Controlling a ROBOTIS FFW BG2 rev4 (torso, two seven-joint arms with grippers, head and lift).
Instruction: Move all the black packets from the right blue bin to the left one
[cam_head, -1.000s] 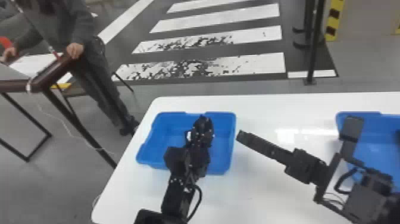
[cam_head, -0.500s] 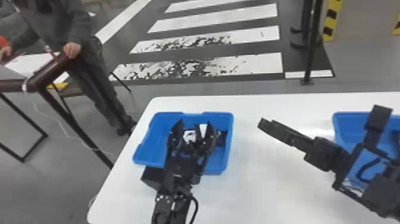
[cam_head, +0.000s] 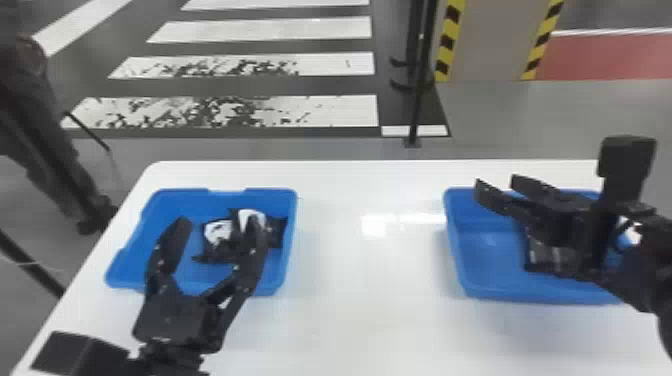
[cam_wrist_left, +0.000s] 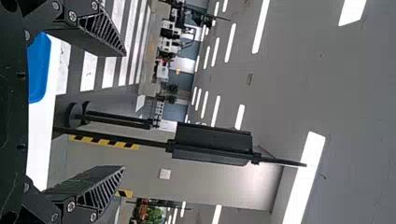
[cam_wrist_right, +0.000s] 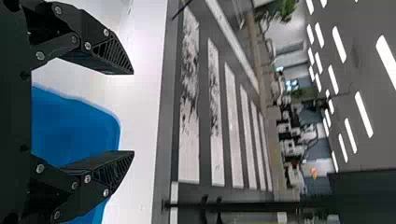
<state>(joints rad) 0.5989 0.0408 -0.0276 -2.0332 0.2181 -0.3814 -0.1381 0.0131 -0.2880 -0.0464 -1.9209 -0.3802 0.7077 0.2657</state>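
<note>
Black packets (cam_head: 217, 255): heaped in the left blue bin (cam_head: 172, 202), left of the head view, dark and pointy-cornered, with white patches.
Dark packet (cam_head: 547, 257): in the right blue bin (cam_head: 457, 250), lower right of the frame, greyish patch facing up, partly hidden by my arm.
My left gripper (cam_head: 218, 225): lower left, fingers wide apart, holding nothing.
My right gripper (cam_head: 497, 183): centre right, partly open, empty too.
</note>
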